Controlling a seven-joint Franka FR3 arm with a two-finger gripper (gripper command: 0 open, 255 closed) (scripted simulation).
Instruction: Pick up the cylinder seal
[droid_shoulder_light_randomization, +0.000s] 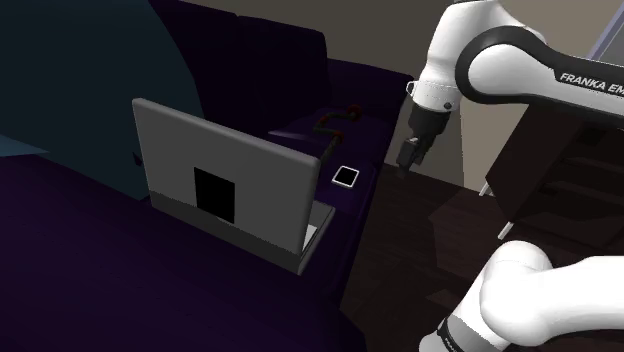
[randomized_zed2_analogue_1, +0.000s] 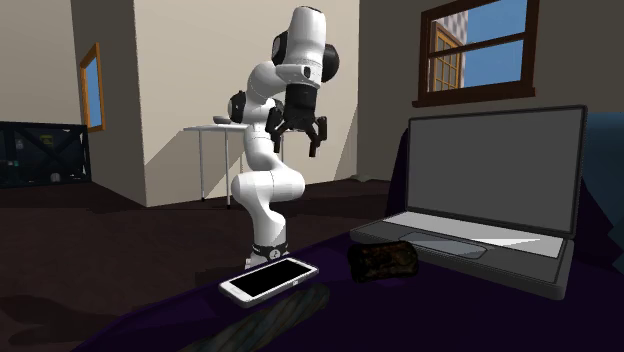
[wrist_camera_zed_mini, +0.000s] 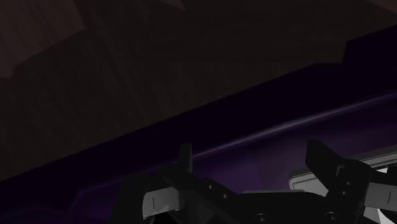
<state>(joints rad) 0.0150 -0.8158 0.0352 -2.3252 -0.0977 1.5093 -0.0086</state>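
The cylinder seal (randomized_zed2_analogue_1: 383, 262) is a short dark mottled cylinder. It lies on its side on the dark purple cushion (randomized_zed2_analogue_1: 470, 320), just in front of the laptop's near corner and to the right of a phone. My black gripper (randomized_zed2_analogue_1: 296, 143) hangs high in the air well behind the seal, open and holding nothing. In the shoulder view the gripper (droid_shoulder_light_randomization: 405, 160) hovers over the cushion's edge, to the right of the phone (droid_shoulder_light_randomization: 346, 177). In the wrist view the fingers (wrist_camera_zed_mini: 254, 159) stand wide apart over the purple cushion edge.
An open grey laptop (randomized_zed2_analogue_1: 480, 200) stands on the cushion, its lid's back (droid_shoulder_light_randomization: 220, 185) facing the shoulder camera. A white-framed phone (randomized_zed2_analogue_1: 268, 281) lies flat near the seal. A striped flat thing (randomized_zed2_analogue_1: 280, 315) lies nearer the second exterior camera. Dark floor (droid_shoulder_light_randomization: 420, 250) borders the cushion.
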